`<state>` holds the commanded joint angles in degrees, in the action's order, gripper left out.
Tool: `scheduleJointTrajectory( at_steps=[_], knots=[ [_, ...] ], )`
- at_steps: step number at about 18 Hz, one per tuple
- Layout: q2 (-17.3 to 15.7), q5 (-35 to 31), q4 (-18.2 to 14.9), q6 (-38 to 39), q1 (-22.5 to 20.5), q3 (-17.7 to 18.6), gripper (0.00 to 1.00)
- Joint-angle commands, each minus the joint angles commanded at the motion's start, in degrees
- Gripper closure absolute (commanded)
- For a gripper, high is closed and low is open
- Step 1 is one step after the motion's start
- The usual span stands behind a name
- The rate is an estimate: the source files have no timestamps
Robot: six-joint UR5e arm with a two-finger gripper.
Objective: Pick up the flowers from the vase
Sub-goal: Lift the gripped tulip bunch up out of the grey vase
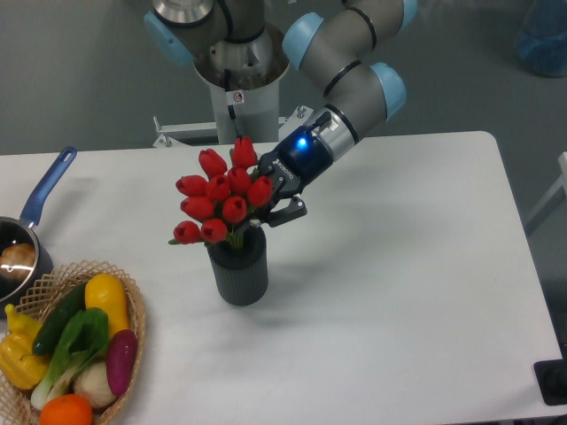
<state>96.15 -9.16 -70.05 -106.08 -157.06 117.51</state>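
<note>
**Flowers gripped, lift only partly done**

Gripper (266, 211) comes in from the right w/ fingers closed on the flowers (221, 197), just under the buds. One dark finger (289, 212) shows on the right; the other is hidden behind the bunch, so exact contact pt can't be made out.

Bunch leans left, buds clear above the vase (237, 273), but stems run down into its mouth, so not out yet. Vase upright on the table (399, 266).

Done, by my read: approach + grasp. Left: raise till stem ends clear the rim w/o tipping the vase.

Basket (133, 341) and pan (27, 226) sit well off to the left.
</note>
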Motion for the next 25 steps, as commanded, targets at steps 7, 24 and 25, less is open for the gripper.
scheduleJointTrajectory(
  at_steps=[7,24,25],
  knots=[
    [0.0,4.8,0.0,0.0,-0.2,0.1,0.52],
    [-3.5,6.3,-0.1,8.0,-2.3,-0.3,0.52],
    [-3.8,6.3,-0.1,9.0,-2.6,-0.2,0.52]
  ],
)
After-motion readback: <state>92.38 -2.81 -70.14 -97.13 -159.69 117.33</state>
